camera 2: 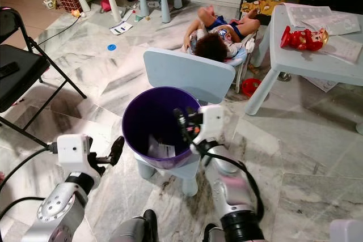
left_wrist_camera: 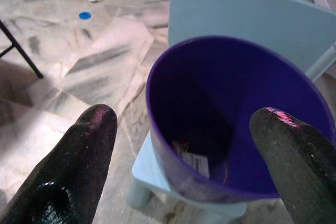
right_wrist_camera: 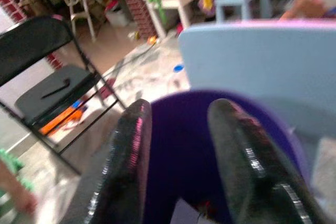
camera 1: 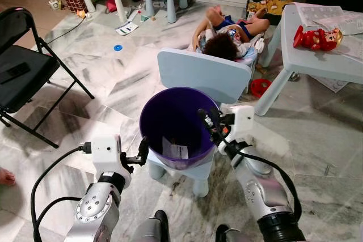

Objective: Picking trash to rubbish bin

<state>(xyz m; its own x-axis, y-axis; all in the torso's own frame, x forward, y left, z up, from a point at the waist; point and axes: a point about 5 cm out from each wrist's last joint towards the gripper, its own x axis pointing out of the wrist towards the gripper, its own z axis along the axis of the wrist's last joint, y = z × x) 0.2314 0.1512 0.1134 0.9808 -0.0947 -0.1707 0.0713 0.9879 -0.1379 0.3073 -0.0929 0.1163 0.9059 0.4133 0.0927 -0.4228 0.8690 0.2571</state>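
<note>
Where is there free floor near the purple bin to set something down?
Bare marble floor lies between the black folding chair and the purple bin. More lies right of the bin, before the light blue table. Behind the bin's small blue chair it is crowded: a person sits there.

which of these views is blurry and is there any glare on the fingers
Right wrist view: soft and smeared, the purple bin and blue chair back blurred. Left wrist view: sharper on the bin, with pink sheen on the near, out-of-focus fingertips. Eye views: evenly lit, crisp, and the bin's inside is dark.
</note>
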